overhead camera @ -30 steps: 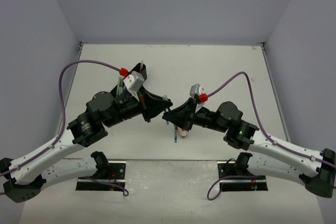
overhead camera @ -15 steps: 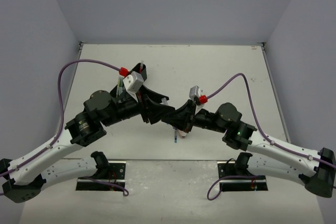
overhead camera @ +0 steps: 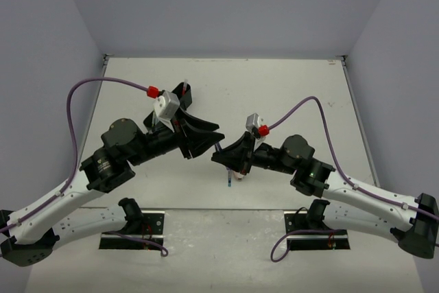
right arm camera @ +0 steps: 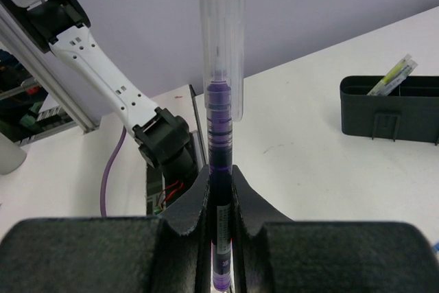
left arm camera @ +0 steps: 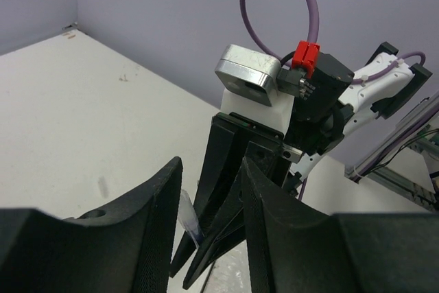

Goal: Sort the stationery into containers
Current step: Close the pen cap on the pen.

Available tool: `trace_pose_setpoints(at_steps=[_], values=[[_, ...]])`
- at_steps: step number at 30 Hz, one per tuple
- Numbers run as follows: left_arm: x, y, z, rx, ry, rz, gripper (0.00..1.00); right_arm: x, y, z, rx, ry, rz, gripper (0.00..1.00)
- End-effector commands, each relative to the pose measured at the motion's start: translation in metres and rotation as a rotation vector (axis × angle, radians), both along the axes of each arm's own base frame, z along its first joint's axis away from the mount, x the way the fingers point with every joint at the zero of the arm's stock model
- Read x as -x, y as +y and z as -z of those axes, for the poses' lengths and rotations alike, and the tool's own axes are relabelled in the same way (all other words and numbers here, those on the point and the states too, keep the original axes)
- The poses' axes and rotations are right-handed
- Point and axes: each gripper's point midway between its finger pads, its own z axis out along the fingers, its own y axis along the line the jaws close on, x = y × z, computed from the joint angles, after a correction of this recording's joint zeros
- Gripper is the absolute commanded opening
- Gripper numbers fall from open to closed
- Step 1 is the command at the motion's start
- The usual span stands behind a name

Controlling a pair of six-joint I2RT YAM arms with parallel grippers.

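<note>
White worktop (overhead camera: 274, 87) lies below; right gripper (right arm camera: 219, 183) clamps a purple pen (right arm camera: 221, 142), clear cap (right arm camera: 221, 25) over its tip, while left gripper (left arm camera: 211, 169) jaws stand apart.

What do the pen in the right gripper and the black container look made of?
Pen: probably plastic, a translucent purple barrel under a clear glossy cap that shows the tip through it. Container: likely moulded plastic, opaque matte black, with thin walls and rounded corners.
</note>
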Motion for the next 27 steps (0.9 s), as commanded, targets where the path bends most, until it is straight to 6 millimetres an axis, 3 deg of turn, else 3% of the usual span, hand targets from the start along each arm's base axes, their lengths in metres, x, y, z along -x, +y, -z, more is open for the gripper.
trace_pose_setpoints(at_steps=[1,17,27], values=[[-0.001,0.004,-0.017,0.043,-0.036,-0.016,0.37,0.004,-0.001,-0.014,-0.033,-0.013,-0.013,0.00],[-0.017,0.002,0.002,0.004,-0.004,-0.085,0.45,0.007,-0.007,-0.024,-0.061,-0.032,-0.011,0.00],[-0.010,-0.010,0.012,0.009,0.015,-0.016,0.26,0.006,-0.009,-0.032,-0.076,-0.040,-0.005,0.00]])
